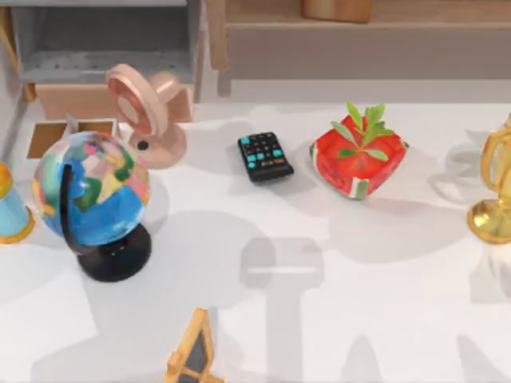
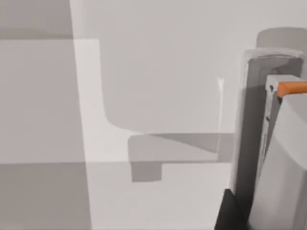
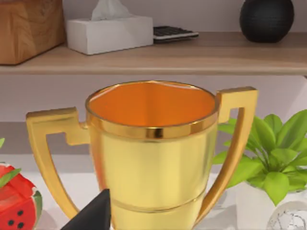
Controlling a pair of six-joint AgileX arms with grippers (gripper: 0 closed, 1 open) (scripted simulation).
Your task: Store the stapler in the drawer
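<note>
Top view: wooden drawer (image 1: 72, 102) sits far left under a grey cabinet (image 1: 104, 40), behind a pink fan (image 1: 148, 112) and a globe (image 1: 92, 199); the black remote (image 1: 265, 156) lies mid-table; I cannot tell the stapler's place or either gripper's state

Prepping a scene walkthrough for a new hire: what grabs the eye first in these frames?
The multicoloured globe on its black stand dominates the table's left side in the top view, with a pink desk fan just behind it. Near the middle sit a black remote with teal buttons and, to its right, a red watermelon-patterned planter with green leaves. The right wrist view is dominated by a gold trophy cup, standing at the table's right edge.
</note>
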